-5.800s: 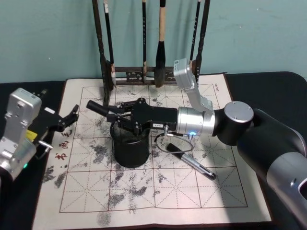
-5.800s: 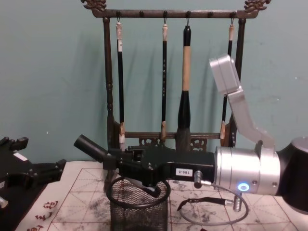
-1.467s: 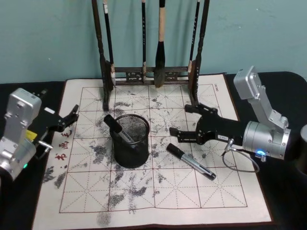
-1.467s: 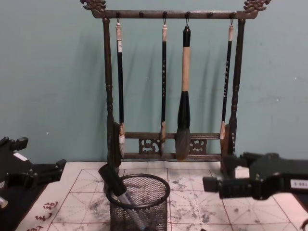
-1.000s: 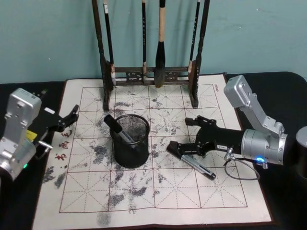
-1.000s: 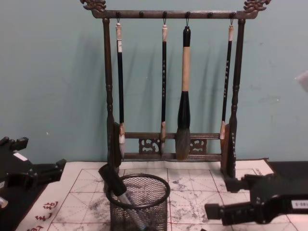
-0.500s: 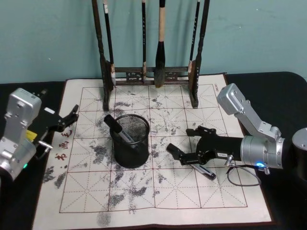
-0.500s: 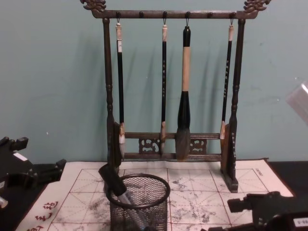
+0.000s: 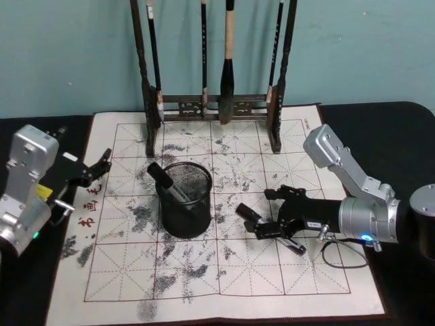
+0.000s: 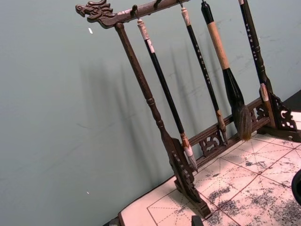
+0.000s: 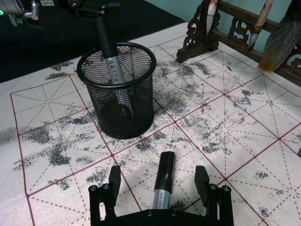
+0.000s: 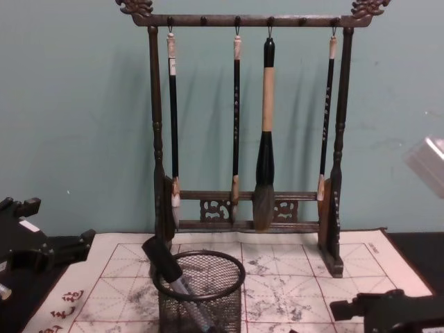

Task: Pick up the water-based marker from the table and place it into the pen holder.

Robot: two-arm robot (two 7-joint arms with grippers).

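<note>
The right tool (image 9: 266, 214) sits low over the water-based marker (image 9: 247, 214), released, one finger on each side of the barrel without touching it. The marker lies flat on the ink-stained mat (image 9: 204, 272) just right of the pen holder (image 9: 185, 207). Its long axis runs diagonally, dark cap end toward the holder and far end under the tool (toward the near right). A second marker (image 9: 165, 180) leans inside the holder. The left tool (image 9: 92, 173) hangs released at the left side of the worktop (image 9: 380, 129).
</note>
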